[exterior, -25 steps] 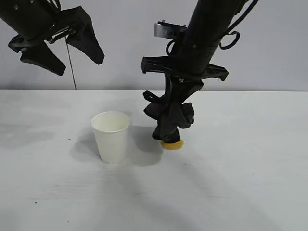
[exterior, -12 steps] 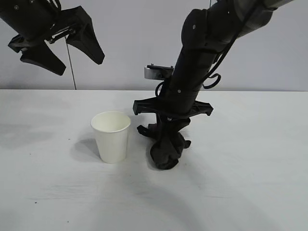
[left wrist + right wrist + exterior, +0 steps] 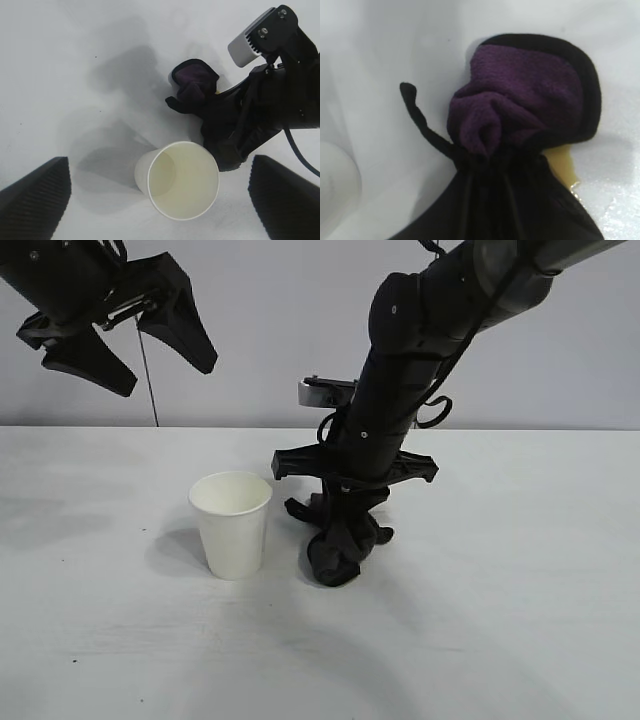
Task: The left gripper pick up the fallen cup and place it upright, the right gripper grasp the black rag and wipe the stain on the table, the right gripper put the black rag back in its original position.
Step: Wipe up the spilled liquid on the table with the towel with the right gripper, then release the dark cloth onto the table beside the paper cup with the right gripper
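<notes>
While the left gripper (image 3: 128, 358) hangs high at the upper left of the exterior view with its two fingers spread wide and nothing between them, the right gripper (image 3: 338, 558) leans steeply down to the table (image 3: 520, 580), its fingers closed on the black rag (image 3: 340, 545). The bunched rag is pressed onto the tabletop just beside the cup (image 3: 231, 523), which stands upright, mouth up, to its left.

In the left wrist view, the cup (image 3: 179, 181) sits between the two spread fingertips (image 3: 36, 192), well clear of both. The right arm's grey-white block (image 3: 252, 37) shows beyond it, above the rag (image 3: 195, 90) lying on the white surface.

In the right wrist view, the rag (image 3: 520, 125) takes up the middle of the frame, its purplish folds edged in black. A sliver of the yellowish stain (image 3: 563, 165) shows at its edge, touching the cloth.
</notes>
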Tool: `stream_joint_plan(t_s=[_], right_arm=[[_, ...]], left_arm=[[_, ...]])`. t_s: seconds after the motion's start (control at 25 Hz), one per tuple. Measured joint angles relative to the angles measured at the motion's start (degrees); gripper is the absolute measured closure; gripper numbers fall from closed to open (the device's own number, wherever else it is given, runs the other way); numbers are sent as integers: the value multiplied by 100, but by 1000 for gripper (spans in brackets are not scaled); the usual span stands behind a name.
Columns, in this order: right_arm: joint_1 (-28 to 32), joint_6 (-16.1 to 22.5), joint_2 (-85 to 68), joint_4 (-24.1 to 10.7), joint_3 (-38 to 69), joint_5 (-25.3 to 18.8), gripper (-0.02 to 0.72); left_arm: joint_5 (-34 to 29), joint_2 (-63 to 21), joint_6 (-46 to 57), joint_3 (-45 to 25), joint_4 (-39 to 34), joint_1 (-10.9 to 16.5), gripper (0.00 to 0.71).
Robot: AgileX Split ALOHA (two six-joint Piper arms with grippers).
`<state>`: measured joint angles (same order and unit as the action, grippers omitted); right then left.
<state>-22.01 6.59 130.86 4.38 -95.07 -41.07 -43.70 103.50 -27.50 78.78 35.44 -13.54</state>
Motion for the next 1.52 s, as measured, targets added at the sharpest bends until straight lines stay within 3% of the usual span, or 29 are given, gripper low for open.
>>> stream_joint_plan(t_s=[0.44, 0.8, 1.08, 1.16, 1.32, 1.36, 1.52], right_arm=[[870, -81, -16, -89, -34, -378, 621], [1035, -301, -441, -341, 297, -989, 621], [1041, -322, -1294, -347, 1547, -585, 618], [1041, -238, -1347, -347, 1678, -550, 556], [1041, -79, -1437, -347, 1706, -546, 174], [1041, -72, -1515, -320, 1716, -543, 107], [1041, -74, -1994, -71, 1721, -549, 24]], left_arm=[[27, 0, 0, 0, 0, 0, 16], [45, 0, 0, 0, 0, 0, 16], [45, 0, 0, 0, 0, 0, 16], [45, 0, 0, 0, 0, 0, 16], [45, 0, 0, 0, 0, 0, 16], [45, 0, 0, 0, 0, 0, 16], [45, 0, 0, 0, 0, 0, 16]])
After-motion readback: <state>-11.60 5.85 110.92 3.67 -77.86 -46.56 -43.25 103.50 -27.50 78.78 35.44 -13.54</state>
